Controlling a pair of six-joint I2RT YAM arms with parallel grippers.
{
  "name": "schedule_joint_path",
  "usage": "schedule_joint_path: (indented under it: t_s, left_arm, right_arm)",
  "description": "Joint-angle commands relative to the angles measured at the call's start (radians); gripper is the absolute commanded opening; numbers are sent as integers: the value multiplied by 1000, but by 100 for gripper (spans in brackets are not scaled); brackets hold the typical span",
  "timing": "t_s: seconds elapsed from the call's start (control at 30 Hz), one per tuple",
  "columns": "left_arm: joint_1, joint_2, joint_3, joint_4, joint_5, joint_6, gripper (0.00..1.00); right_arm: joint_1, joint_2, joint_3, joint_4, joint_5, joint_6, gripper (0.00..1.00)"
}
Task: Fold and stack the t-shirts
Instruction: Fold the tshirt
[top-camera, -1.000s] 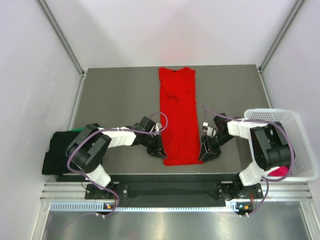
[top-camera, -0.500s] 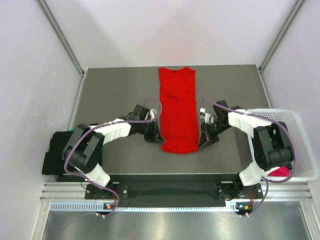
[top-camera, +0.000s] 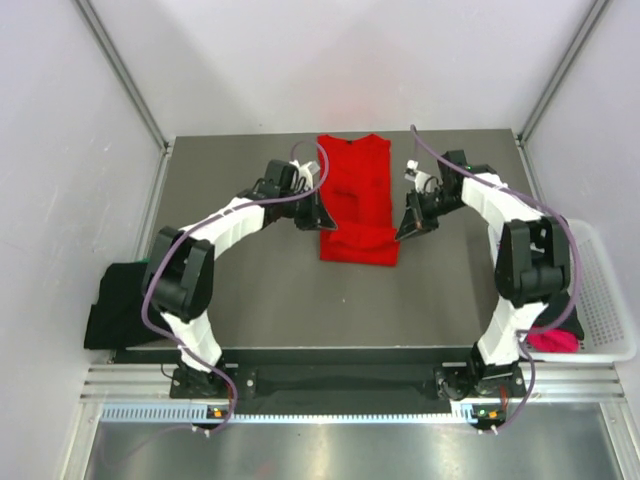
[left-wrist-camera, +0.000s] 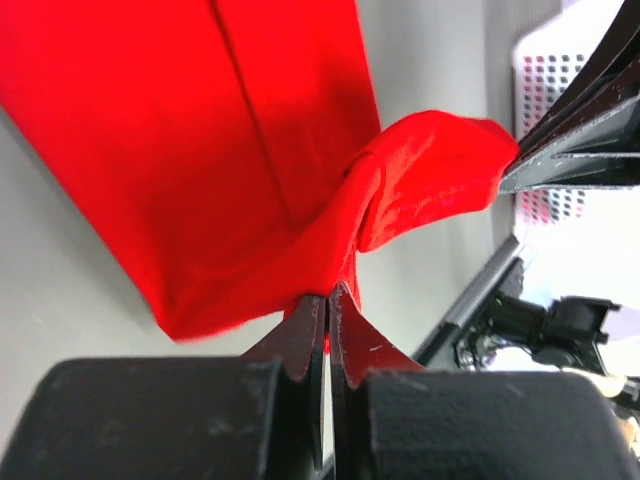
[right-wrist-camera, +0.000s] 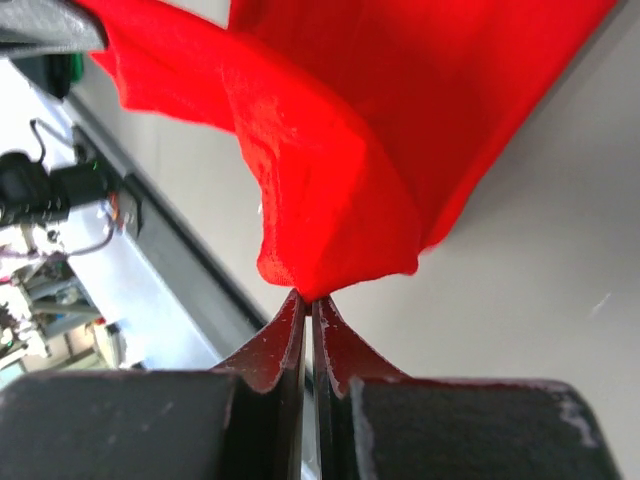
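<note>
**Ana:** Red cloth first; where does the red t-shirt (top-camera: 355, 205) lie?

**Ben:** On the far middle of the desk (top-camera: 250, 290), collar toward the far edge; its near end is doubled back over the body, so a fold line faces the arm bases.

**Ana:** And the left tool (left-wrist-camera: 328, 297)?

**Ben:** Clamped on the shirt's hem; in the left wrist view its two fingers press together with a sliver of red between them; from there the cloth sags across in a loose bridge toward the other arm.

**Ana:** The right tool (right-wrist-camera: 308, 299)?

**Ben:** Much the same; its fingers are pinched tight on a bunched red corner, which stands clear of the grey surface; the rest of the shirt lies flat beyond it.

**Ana:** How do the two sit from above?

**Ben:** One on each side of the shirt, roughly halfway along it, each just beside its edge; both arms reach far out over the desk.

**Ana:** Anything else about?

**Ben:** A black t-shirt (top-camera: 115, 305) lies in a flat heap at the near left, well apart from the red one; a white mesh basket (top-camera: 605, 290) stands at the right, with pink cloth (top-camera: 555, 340) in its near corner; probably another shirt, though the right arm hides much of it.
</note>
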Motion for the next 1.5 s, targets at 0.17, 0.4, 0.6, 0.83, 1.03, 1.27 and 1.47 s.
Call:
schedule_joint_path:
  t_s: [0.17,0.4,0.6,0.83,1.03,1.27,1.47]
  left_arm:
    - [61,165,222,-55,-67,108,0]
    - [76,227,264,-57,-77,126,0]
    - [78,281,316,-59,-85,155,16]
    - [79,351,452,-74,-133,198,17]
    - [84,258,468,-177,-266,258,31]
    - [105,34,157,-174,-92,159,75]
    - [133,34,-61,-42,123,50,87]
  right_arm:
    - [-10,209,250,30,1,-31,0]
    - [-10,312,348,92,7,12,0]
    - [-10,362,417,107,21,12,0]
    - [-17,313,388,277,29,101,1]
    - [-63,238,386,224,4,55,31]
    - [-100,147,201,-58,-86,-115,43]
    - [-99,187,99,-118,-120,-181,47]
